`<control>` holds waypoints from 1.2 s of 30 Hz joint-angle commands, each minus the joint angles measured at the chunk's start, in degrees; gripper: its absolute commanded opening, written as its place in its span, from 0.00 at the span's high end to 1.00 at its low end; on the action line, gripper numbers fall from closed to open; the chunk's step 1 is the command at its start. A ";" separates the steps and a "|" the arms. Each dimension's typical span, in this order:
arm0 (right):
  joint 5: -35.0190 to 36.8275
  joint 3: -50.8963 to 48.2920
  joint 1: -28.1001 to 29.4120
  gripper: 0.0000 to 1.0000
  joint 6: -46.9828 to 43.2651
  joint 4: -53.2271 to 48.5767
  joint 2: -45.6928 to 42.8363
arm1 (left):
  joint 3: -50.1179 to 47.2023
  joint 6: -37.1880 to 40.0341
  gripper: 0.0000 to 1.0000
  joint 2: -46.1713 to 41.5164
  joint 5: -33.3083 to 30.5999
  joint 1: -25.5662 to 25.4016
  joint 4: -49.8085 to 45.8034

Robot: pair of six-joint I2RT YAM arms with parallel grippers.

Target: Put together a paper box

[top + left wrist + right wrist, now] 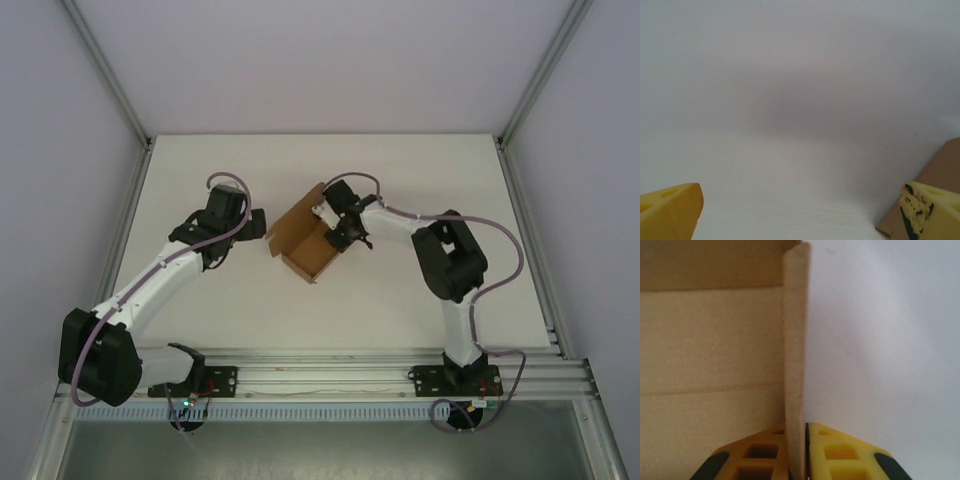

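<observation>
Overhead, we see the brown paper box (305, 243) mid white table (200, 170), left gripper (256, 222) just beside it, right gripper (337, 228) at its right wall, left wrist, we find yellow fingers (670, 212) spread wide, box corner lower right, right wrist, fingers (840, 457) clamped on the box's upright wall.

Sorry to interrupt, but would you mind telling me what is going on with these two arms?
They are assembling a paper box in the middle of the table. The right gripper is shut on one upright wall of the half-formed, open-topped box. The left gripper is open just beside the box's left side and holds nothing.
</observation>
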 commanded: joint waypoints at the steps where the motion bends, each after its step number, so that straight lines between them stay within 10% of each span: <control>1: 16.75 -5.24 -0.26 0.88 27.15 2.32 -5.33 | -0.53 -1.81 0.00 1.33 -2.24 0.61 2.18; 11: 22.10 -17.39 7.08 0.79 59.90 -4.62 -15.10 | 2.04 -0.80 0.00 5.68 2.92 0.60 3.48; 16: 21.85 -20.67 7.98 0.53 59.94 -0.07 -19.55 | -0.01 3.64 0.00 4.74 12.07 0.53 8.31; 27: 28.59 -18.92 4.42 0.04 32.62 -1.07 -32.19 | 7.82 26.65 0.00 9.23 34.76 0.52 9.44; 31: 21.33 -20.19 -1.40 0.00 13.72 3.61 -38.26 | 17.46 41.35 0.00 16.62 42.47 0.53 1.16; 36: -4.60 -16.17 -10.60 0.01 -1.68 -0.97 -39.39 | 34.25 58.42 0.00 29.11 44.46 0.44 -15.37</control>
